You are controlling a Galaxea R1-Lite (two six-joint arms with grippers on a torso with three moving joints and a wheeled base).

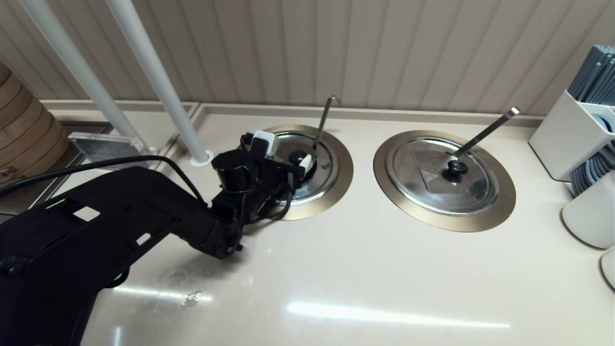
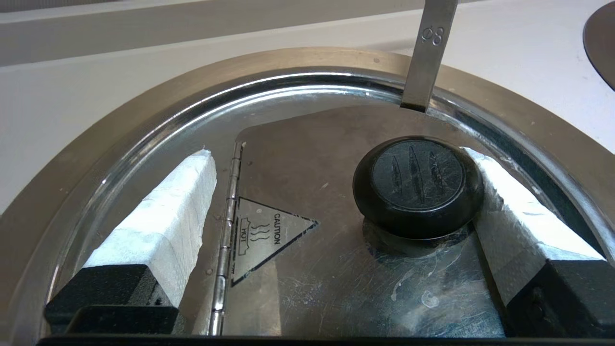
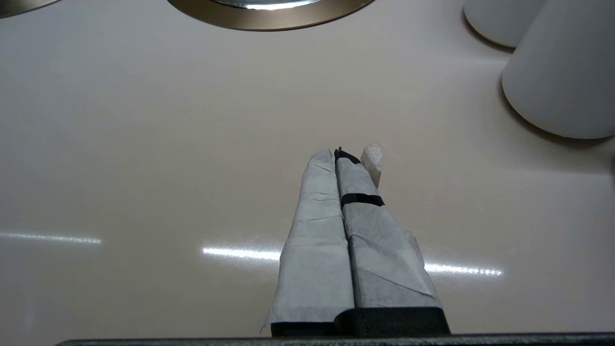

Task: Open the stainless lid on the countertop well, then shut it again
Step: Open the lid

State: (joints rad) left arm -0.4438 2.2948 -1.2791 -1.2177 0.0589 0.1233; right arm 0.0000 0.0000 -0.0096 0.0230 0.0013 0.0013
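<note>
Left end effector (image 2: 336, 158) open astride knob (image 2: 417, 185) of stainless lid (image 2: 307, 269), well (image 1: 342, 166) covered.

The stainless lid (image 2: 307, 269) is shiny scratched steel with a matt black plastic-looking knob (image 2: 417, 185); the countertop well (image 2: 120, 125) has a brushed bronze-grey metal rim; the countertop (image 3: 144, 158) is glossy, smooth cream; the left gripper (image 2: 336, 202) fingers (image 2: 163, 226) wear rough white tape
</note>
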